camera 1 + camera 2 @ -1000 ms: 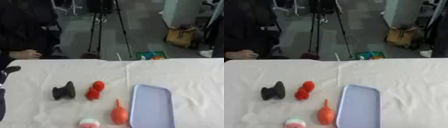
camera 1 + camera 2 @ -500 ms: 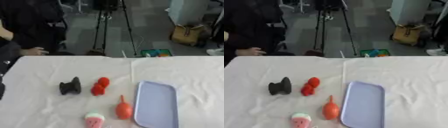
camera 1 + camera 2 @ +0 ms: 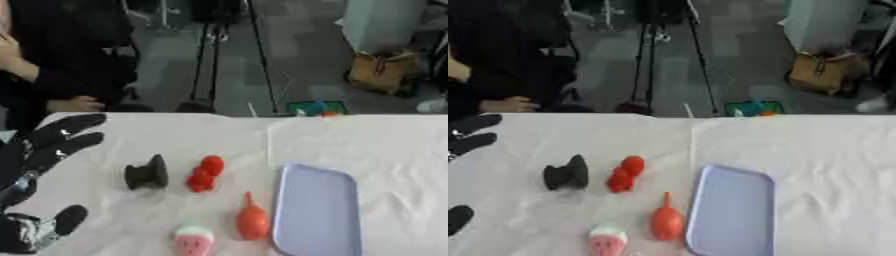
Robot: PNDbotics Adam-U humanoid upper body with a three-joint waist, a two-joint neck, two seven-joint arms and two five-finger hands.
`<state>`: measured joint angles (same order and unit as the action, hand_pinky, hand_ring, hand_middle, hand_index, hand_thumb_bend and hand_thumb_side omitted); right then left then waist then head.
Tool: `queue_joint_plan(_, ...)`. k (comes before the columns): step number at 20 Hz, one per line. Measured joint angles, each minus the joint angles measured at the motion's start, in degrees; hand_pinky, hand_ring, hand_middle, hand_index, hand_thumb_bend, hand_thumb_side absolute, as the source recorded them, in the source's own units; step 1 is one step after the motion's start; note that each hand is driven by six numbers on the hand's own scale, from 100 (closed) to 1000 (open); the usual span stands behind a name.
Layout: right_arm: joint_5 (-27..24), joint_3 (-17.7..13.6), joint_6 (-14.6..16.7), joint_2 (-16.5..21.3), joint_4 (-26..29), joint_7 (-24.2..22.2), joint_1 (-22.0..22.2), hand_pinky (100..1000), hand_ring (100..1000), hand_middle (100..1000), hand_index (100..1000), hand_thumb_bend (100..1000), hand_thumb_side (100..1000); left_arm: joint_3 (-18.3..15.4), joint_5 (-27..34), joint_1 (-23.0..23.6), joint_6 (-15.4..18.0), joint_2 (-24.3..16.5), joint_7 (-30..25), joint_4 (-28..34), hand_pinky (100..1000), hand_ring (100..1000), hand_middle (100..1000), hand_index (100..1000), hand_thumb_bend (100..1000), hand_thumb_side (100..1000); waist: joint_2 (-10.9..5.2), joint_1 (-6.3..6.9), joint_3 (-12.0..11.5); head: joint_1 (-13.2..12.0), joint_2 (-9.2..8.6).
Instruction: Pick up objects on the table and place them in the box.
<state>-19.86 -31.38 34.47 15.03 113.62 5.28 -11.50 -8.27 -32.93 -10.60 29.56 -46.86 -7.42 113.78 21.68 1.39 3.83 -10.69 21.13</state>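
A desk (image 3: 367, 140) under wrinkled white cloth holds four small toys at lower centre: one black lump (image 3: 147, 173), one knobbly red piece (image 3: 204, 173), one orange bulb with a stem (image 3: 252, 220), one watermelon slice (image 3: 194, 241). One smooth lilac tray (image 3: 319, 215) lies right of them. Left hand (image 3: 39, 150), fingers spread wide, hovers at left edge

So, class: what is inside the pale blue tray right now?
Nothing shows inside the pale blue tray; its floor looks bare. Its near end runs out of view, so that part cannot be checked.
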Motion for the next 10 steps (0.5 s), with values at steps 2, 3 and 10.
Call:
queue_joint_plan(2,0.05,0.02,0.03,0.00,0.00,-0.06,0.03,660,734,679,841,100,629,0.85,-0.64,-0.67,-0.94,-1.29,-1.53,0.00,1000,1000,1000,1000,378,993,0.00,-0.07,0.08,0.03,-0.01)
queue_joint_plan(3,0.05,0.03,0.08,0.00,0.00,-0.13,0.14,660,734,679,840,100,629,1.26,-0.87,-1.03,-1.35,-2.08,-2.09,0.00,1000,1000,1000,1000,238,1000,0.00,-0.09,0.09,0.06,-0.01)
queue_joint_plan(10,0.07,0.23,0.13,0.00,0.00,-0.59,0.50,660,733,676,837,100,625,3.57,-4.61,-3.76,-1.94,-9.59,5.67,-2.01,1000,1000,1000,1000,202,1000,-0.03,-0.08,0.09,0.34,0.03)
